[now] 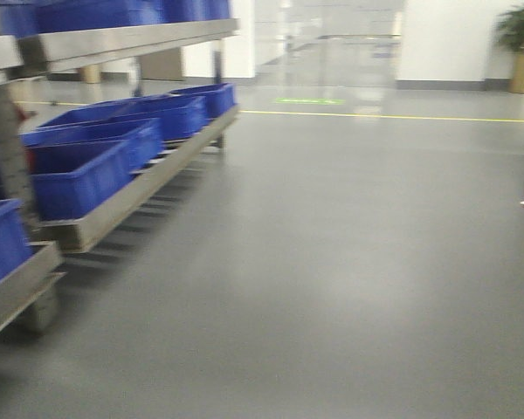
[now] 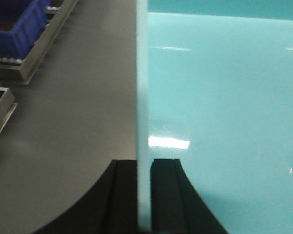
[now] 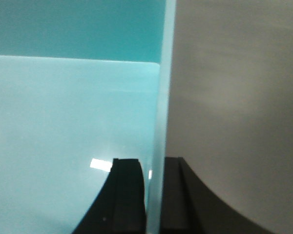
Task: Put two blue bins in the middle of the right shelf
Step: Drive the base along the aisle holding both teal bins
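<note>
Right at the wrists, the left gripper (image 2: 144,165) is clamped narrow on the upright wall of the teal bin (image 2: 224,97), and the right gripper (image 3: 155,163) pinches a teal wall too. Out at ten o'clock, the shelf (image 1: 127,202) carries a row of blue bins (image 1: 79,179). Grey floor (image 1: 349,262) stretches toward twelve.

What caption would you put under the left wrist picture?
Left gripper pinching the thin wall of a turquoise bin, gray floor alongside.
</note>
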